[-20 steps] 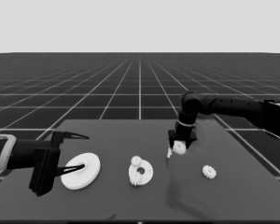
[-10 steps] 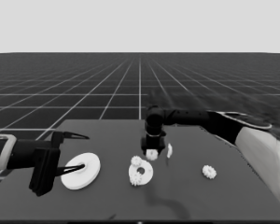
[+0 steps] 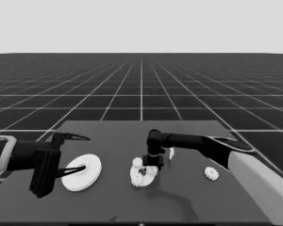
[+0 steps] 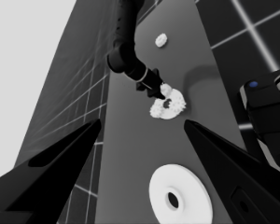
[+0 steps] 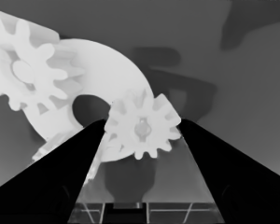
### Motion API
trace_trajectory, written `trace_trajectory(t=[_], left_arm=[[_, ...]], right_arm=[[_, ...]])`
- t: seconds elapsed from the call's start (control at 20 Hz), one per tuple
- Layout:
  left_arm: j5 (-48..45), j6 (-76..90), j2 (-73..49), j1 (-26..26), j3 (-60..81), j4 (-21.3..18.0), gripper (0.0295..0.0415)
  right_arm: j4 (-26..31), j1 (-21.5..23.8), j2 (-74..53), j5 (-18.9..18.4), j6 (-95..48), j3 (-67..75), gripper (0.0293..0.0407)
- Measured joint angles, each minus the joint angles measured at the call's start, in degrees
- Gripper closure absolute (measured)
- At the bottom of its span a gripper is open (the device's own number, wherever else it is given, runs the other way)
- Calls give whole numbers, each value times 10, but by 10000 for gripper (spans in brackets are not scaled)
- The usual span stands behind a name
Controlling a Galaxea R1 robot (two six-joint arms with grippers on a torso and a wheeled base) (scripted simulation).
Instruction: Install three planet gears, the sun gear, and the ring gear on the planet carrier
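- My right gripper [image 3: 153, 162] was over the middle of the counter [image 3: 108, 134], clamped on a planet gear [image 5: 142, 127]; in the right wrist view the two fingers pressed its toothed rim from opposite sides.
- That gear hung at the edge of the smaller round part [image 3: 142, 175], close beside its centre hole. I could not tell whether it touched the plate yet or sat just above it.
- Another planet gear [image 5: 30, 74] already sat on the smaller round part; from the held gear it lay at about 10 o'clock in the right wrist view.
- One loose gear [image 3: 211, 173] lay at about 3 o'clock from the smaller round part, well apart from it.
- A thin white piece [image 3: 171, 153] stood just beyond the right gripper.
- The larger round part [image 3: 81, 172] lay toward the counter's left end, at 9 o'clock from the smaller one.
- My left gripper [image 3: 76, 153] waited over it with its fingers spread wide, holding nothing.
- I judged the gears to be light, rigid and hard. The tooth tips offered little contact, so a gear could twist or slip in the grip.
- A hold across the rim on opposite teeth, as shown, looked best to me, since it left the bore free.
- I judged the larger round part stiff and flat, best taken across its outer edge or by the hub.
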Motion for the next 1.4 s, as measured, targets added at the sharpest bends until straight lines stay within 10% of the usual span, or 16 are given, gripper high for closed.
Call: trace_trajectory(t=[0.05, 0.15, 0.45, 0.55, 0.7, 0.95, 1.1, 1.4], left_arm=[[0, 0, 0, 0, 0, 0, 326], [0, 0, 0, 0, 0, 0, 326], [0, 0, 0, 0, 0, 0, 326], [0, 0, 0, 0, 0, 0, 326], [0, 0, 0, 0, 0, 0, 326], [0, 0, 0, 0, 0, 0, 326], [0, 0, 0, 0, 0, 0, 326], [0, 0, 0, 0, 0, 0, 326]], right_arm=[[0, 0, 0, 0, 0, 0, 328], [0, 0, 0, 0, 0, -1, 316], [-1, 0, 0, 0, 0, -1, 315], [129, 127, -25, -44, 58, 93, 315], [194, 201, -21, -48, 54, 84, 315], [210, 215, -19, -49, 49, 77, 315], [219, 228, -396, -61, -169, 252, 315], [215, 231, -452, -70, -309, 151, 315]])
